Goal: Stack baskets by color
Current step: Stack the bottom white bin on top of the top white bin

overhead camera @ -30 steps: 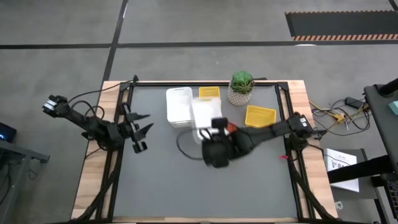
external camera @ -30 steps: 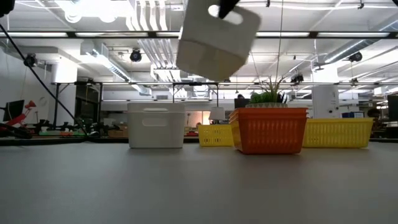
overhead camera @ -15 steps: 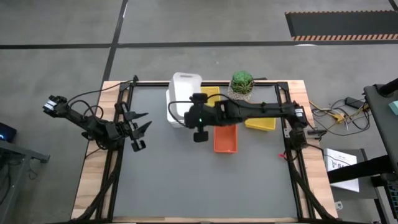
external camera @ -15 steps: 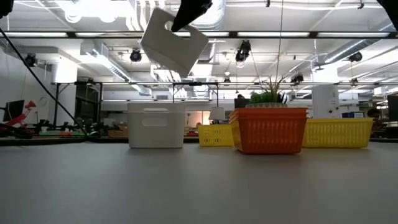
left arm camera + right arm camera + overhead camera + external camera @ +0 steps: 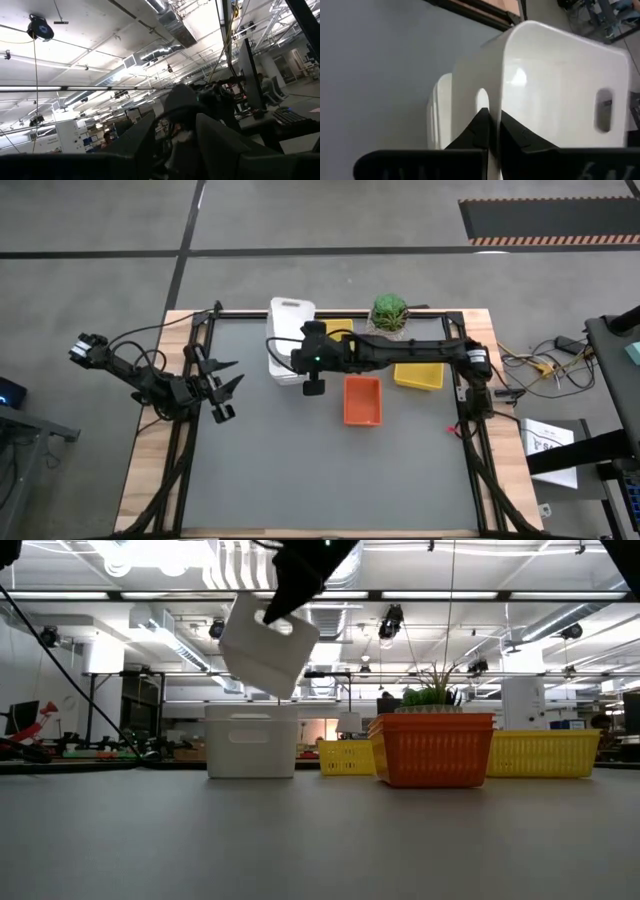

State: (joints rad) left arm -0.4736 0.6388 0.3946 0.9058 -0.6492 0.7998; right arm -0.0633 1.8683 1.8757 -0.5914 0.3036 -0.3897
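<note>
1. Currently the carried white basket hangs clear of the table in the low view, tilted, directly above the standing white basket. In the high view the carried basket lies toward 12 o'clock of the table centre, its far end over the rear table frame.
2. The right gripper is clamped narrow on one wall of the carried basket, beside the handle slot. The right arm reaches in from the 3 o'clock edge of the table.
3. Governing relation: the carried basket lies at 12 o'clock from the right gripper in the high view. Its long axis runs 12 to 6 o'clock, roughly parallel to the standing white basket beneath. Judgement: nesting requires levelling the tilt and a small shift toward 6 o'clock before descent.
4. The right arm is the nearer arm. The left gripper waits at the 9 o'clock edge with its fingers spread and holding nothing.
5. Surrounding items:
   - orange basket, toward 4 o'clock from the right gripper, well apart;
   - yellow basket at 3 o'clock;
   - second yellow basket near the rear edge;
   - potted plant at 1 o'clock.
6. Risk, as judgement: a tilted descent may catch a rim on the lower basket.
</note>
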